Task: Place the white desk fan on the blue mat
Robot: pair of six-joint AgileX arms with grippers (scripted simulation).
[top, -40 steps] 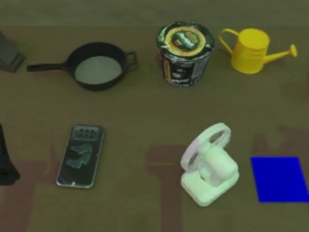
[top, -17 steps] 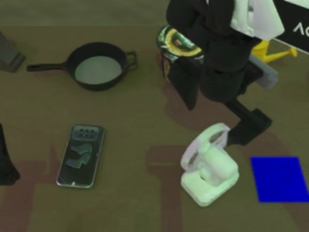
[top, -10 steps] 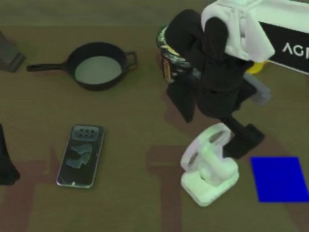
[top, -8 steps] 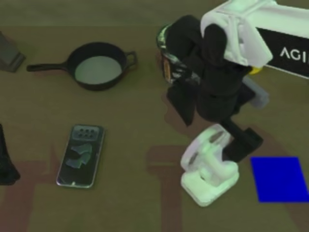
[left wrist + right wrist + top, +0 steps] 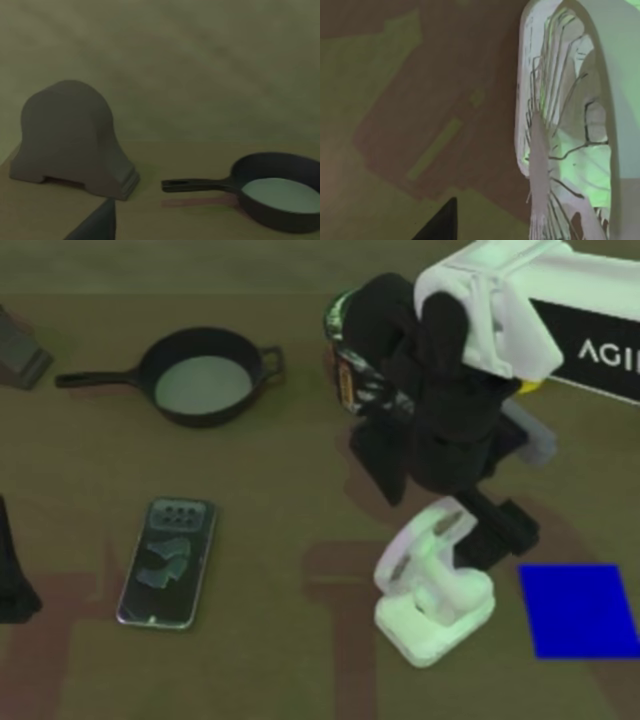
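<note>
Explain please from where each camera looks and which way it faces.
Top view: above the table, facing down; shows the right arm with its gripper over the white desk fan, beside the blue mat.
Left wrist view: on the parked left arm, facing a frying pan; a dark gripper tip shows.
Right wrist view: close on the fan's grille; one dark tip shows.
Shared: top and right wrist views both show the fan.

Rendered tabletop (image 5: 270, 660) test scene: mixed household props, like a skillet (image 5: 200, 377), phone (image 5: 167, 562).
</note>
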